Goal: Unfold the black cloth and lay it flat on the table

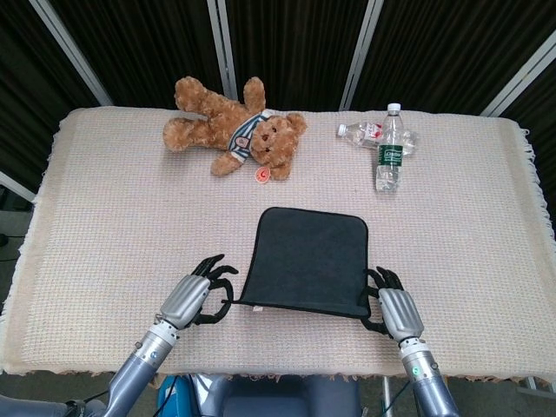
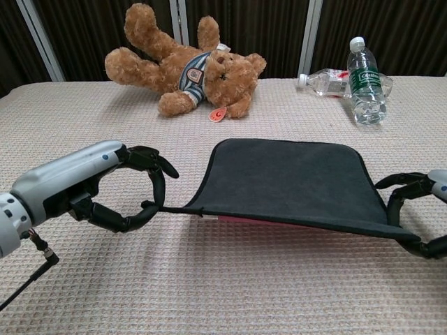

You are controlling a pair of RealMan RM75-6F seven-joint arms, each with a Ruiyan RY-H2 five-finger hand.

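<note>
The black cloth (image 1: 307, 259) is spread open as a rough square, dark side up, with a red underside showing along its near edge (image 2: 244, 220). Its far part lies on the table; the near edge hangs just above it. My left hand (image 1: 193, 297) pinches the near left corner, seen from the chest as the left hand (image 2: 91, 187). My right hand (image 1: 391, 308) pinches the near right corner; in the chest view only the dark fingers and a small part of the silver body of the right hand (image 2: 412, 209) show at the frame's right edge.
A brown teddy bear (image 1: 233, 127) lies at the back left. One water bottle (image 1: 389, 148) stands at the back right with another bottle (image 1: 360, 132) lying beside it. The table's woven beige cover (image 1: 104, 217) reaches its front edge just behind my hands.
</note>
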